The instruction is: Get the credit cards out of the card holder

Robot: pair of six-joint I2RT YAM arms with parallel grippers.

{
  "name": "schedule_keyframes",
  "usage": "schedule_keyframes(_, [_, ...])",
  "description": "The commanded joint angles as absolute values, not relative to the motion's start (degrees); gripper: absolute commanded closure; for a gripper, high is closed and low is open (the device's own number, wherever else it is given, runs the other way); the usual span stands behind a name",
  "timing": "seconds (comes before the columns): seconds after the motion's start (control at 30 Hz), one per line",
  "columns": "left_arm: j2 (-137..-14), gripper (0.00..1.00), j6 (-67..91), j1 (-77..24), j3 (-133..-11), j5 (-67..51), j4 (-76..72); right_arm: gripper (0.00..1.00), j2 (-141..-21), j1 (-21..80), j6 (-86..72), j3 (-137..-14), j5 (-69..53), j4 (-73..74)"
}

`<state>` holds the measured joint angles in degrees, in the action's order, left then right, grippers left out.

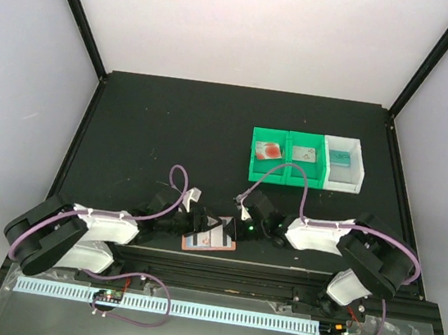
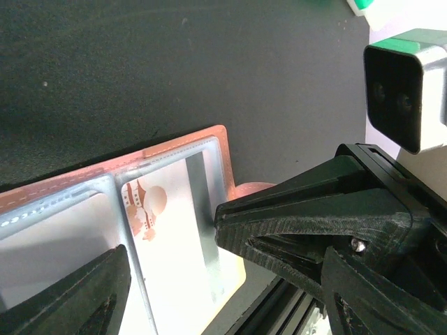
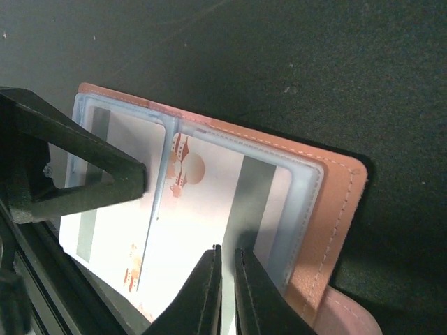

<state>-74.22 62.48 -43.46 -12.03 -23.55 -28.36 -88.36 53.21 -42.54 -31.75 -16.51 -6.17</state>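
We see the salmon-pink leather-like bifold card holder (image 3: 339,209) lying open on the black counter (image 1: 171,127), by its near edge, between the arms; two whitish plastic credit cards (image 3: 202,209) sit in its blue-grey pockets, so we judge none removed yet; the left tool (image 1: 197,223) gapes wide over the holder; the right tool (image 3: 227,255), nearly closed, meets one card's grey stripe; whether it pinches, we cannot tell.

One card holder (image 3: 336,209), two credit cards (image 3: 209,216), two green bins (image 1: 266,174), one white bin (image 1: 346,182), a left hand (image 2: 223,279), a right hand (image 3: 228,279).
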Motion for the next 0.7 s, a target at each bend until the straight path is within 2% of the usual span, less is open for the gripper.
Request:
schedule_keyframes(0.0, [-70.13, 0.24, 60.52, -43.15, -13.3, -20.26, -21.25, 0.9, -86.54, 53.17, -42.53, -31.47, -13.71, -1.44])
schedule_keyframes(0.33, [-69.83, 0.24, 60.25, -43.17, -12.92, -19.91, -21.57, 0.88, -87.3, 53.17, -42.35, -33.23, -14.42, -0.38])
schedule_keyframes(0.67, [-72.89, 0.27, 61.26, -43.42, -11.83, -19.89, -24.09, 0.94, -89.72, 53.15, -44.38, -29.68, -16.2, -3.91])
